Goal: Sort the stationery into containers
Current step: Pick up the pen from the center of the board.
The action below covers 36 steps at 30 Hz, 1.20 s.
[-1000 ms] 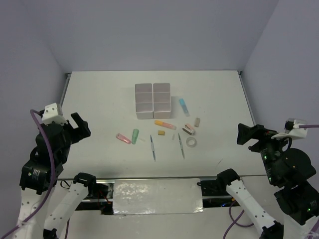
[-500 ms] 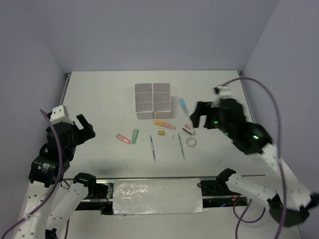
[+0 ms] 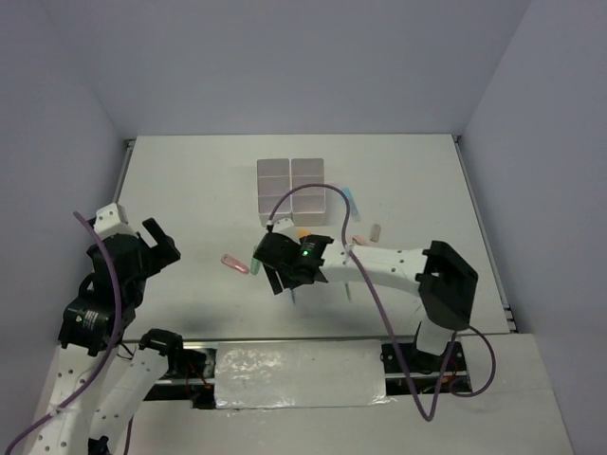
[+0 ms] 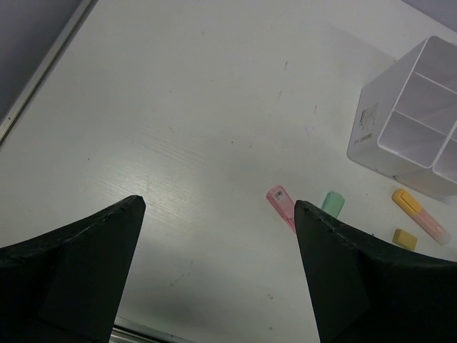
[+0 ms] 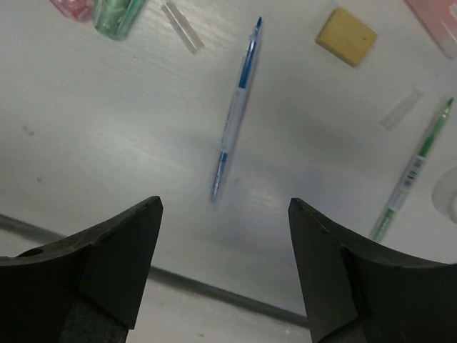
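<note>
**Top external: right arm low over the pens, left arm off to the side**

Right wrist view, nearest first: the right gripper has its jaws spread with nothing between them and hangs just above the table. The blue pen lies ahead in the gap between the fingers, untouched. The green pen lies to the right, outside the right finger, with the edge of the tape ring beside it at the frame border. Farther on are the eraser at upper right, short clear sticks, and the green marker and pink marker at upper left, both cut by the frame.

From above, the right arm reaches across from the right. Its gripper body hides part of the green marker and most of the blue pen, and only the pink marker shows whole to its left. Its cable loops over the front of the containers.

The left gripper is spread wide and empty, over bare table at the left, well apart from all the stationery. In its view the pink and green markers lie side by side. The orange marker and the eraser are to their right, just in front of the containers.

Farthest is the white block of containers at mid-table. The blue marker is just to its right and a tan piece lies nearer. All the stationery seen lies on the table, outside the cells.
</note>
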Each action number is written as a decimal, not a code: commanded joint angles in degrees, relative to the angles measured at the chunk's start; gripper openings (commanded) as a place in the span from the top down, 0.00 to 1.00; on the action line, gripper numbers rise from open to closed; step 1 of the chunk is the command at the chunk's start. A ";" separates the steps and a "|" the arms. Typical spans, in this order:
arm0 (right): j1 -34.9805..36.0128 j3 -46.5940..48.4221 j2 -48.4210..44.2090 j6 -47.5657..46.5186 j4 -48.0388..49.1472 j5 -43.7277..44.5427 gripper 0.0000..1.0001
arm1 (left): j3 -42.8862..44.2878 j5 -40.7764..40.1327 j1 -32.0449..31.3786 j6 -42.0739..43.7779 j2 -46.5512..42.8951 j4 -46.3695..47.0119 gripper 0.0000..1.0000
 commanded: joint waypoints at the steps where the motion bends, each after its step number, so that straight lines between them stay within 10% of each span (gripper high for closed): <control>1: 0.05 3.96 5.49 2.42 4.92 2.10 0.21 | -0.33 -0.53 0.34 -0.91 -1.06 2.75 0.01; 29: -4.70 -2.35 16.24 3.12 13.27 -4.23 0.62 | -0.33 0.88 0.34 0.05 0.61 3.27 0.01; 36: -4.70 -6.66 14.93 5.93 14.07 -4.41 1.00 | -0.06 0.52 0.34 -0.13 0.35 2.92 0.01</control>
